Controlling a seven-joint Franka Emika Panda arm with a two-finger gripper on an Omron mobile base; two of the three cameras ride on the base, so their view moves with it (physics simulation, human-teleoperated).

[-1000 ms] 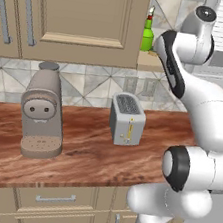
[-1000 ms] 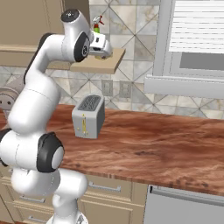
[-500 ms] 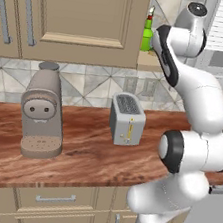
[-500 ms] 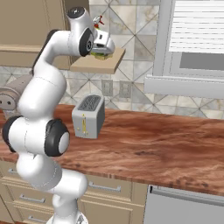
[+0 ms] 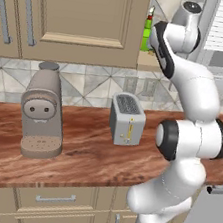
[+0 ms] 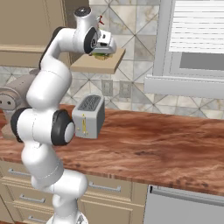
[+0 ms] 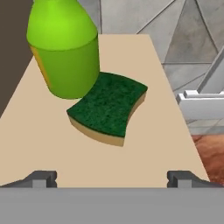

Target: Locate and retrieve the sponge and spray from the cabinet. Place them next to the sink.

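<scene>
On the surface (image 5: pixel 75 164), from left, stand a coffee machine (image 5: pixel 42 110) and a toaster (image 5: pixel 126 119). Above them on the cabinet's (image 5: pixel 72 16) side shelf (image 7: pixel 144 144) the spray (image 7: pixel 65 48) stands touching the sponge (image 7: pixel 108 107). Over the last second the arm has swung up and in, so the hand (image 7: pixel 113 178) now hovers just short of the sponge, its jaws fully spread and holding nothing. That looks like the approach to a first grasp.
</scene>
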